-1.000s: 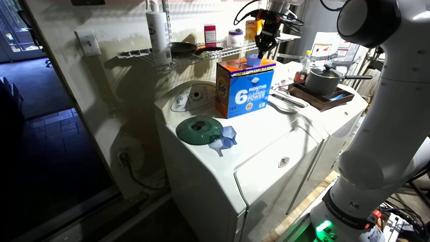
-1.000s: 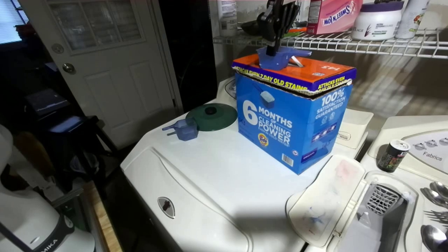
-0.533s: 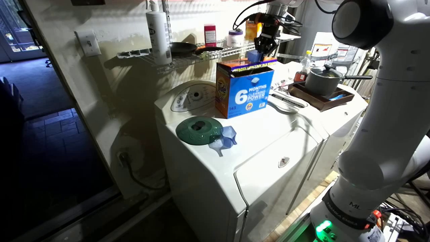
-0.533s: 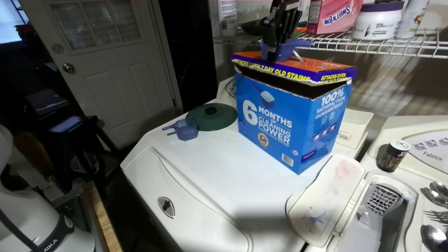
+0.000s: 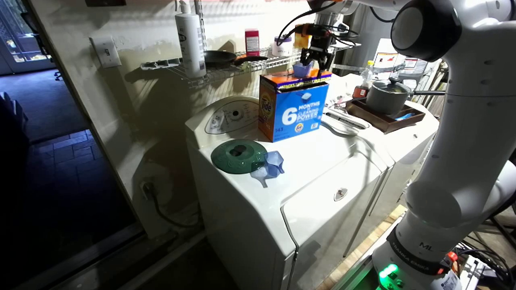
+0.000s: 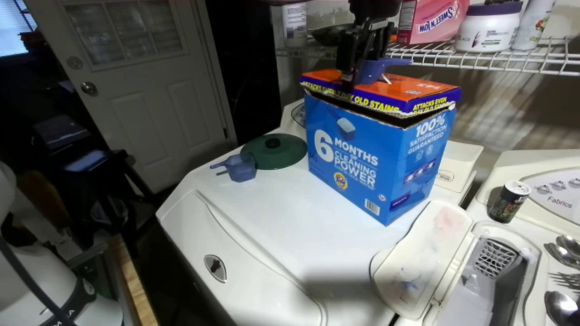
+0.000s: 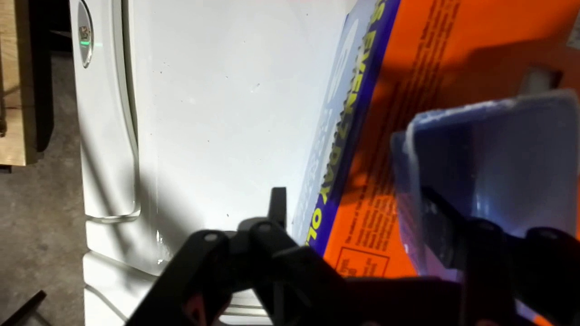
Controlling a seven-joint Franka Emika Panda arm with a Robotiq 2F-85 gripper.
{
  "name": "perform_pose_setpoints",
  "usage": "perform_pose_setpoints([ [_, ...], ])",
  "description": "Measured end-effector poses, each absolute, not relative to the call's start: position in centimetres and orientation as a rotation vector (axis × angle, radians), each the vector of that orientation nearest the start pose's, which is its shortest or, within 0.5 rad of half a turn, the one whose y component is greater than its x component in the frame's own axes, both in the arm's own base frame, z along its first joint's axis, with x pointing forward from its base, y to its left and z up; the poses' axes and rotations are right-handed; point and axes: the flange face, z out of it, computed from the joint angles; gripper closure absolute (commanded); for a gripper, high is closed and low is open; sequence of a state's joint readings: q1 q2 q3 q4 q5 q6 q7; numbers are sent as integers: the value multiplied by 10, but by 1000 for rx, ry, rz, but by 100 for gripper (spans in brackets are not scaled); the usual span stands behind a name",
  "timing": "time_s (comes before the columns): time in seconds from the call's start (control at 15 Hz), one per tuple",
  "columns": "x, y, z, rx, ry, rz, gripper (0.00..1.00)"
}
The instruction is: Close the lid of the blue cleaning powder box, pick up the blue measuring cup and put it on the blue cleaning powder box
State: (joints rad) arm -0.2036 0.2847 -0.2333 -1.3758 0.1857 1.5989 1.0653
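The blue cleaning powder box (image 6: 353,158) stands upright on the white washer in both exterior views. Its orange-topped lid (image 6: 421,86) lies over it, the front edge raised a little above a dark gap. A translucent blue measuring cup (image 5: 302,69) is at the lid's top, its handle (image 6: 394,61) pointing away from the gripper. My gripper (image 7: 354,199) has its jaws spread: one finger (image 7: 442,231) reaches inside the cup, the other finger (image 7: 277,203) is well outside its wall. Another blue cup (image 6: 242,167) sits on the washer beside the green disc.
A flat dark-green disc (image 5: 238,156) lies on the washer (image 5: 314,157). Behind the box runs a wire shelf (image 6: 444,56) with jars and cartons. A cream lidded container (image 6: 421,267) and a black can (image 6: 509,201) stand on the box's far side from the disc.
My gripper's jaws have opened, letting go of the cup's wall. The lid's front edge rose with the cup, then came partway down, leaving a wider gap than one second ago.
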Motion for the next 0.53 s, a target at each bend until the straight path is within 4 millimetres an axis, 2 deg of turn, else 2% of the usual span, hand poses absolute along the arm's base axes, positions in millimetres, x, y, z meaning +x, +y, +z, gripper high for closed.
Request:
perform_pose_setpoints([
  [0.53, 604, -202, 566, -2349, 2041, 46, 0],
])
